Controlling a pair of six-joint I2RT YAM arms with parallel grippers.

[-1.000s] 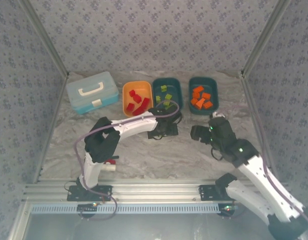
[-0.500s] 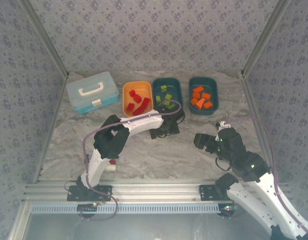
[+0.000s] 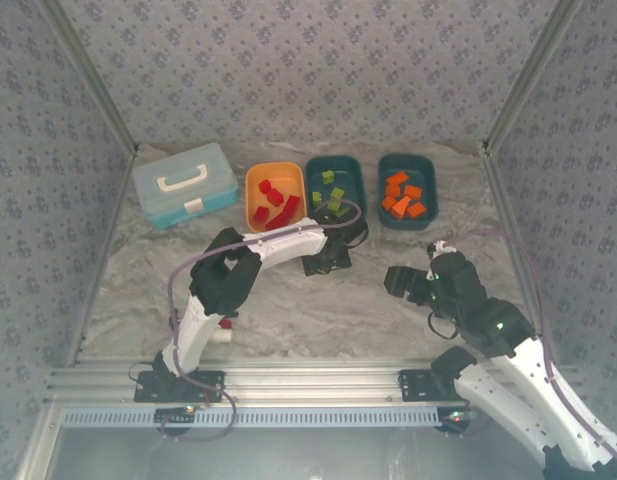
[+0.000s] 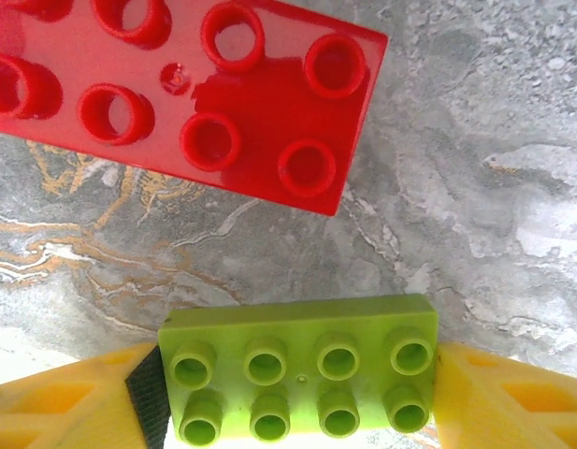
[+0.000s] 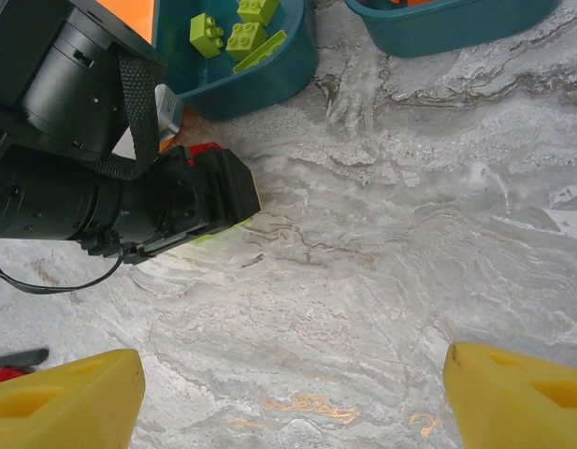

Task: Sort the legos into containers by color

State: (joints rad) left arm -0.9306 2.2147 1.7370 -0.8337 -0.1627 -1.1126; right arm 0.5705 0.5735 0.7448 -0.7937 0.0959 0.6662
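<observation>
My left hand (image 4: 293,407) pinches a green brick (image 4: 302,374) by its ends, long axis 9-to-3, studs facing the camera; a red brick (image 4: 194,94) lies at 12 o'clock. I see my right hand (image 5: 293,393) spread wide.

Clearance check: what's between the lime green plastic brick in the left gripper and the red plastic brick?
Bare marbled tabletop between lime green plastic brick and red plastic brick, per left wrist view.
</observation>
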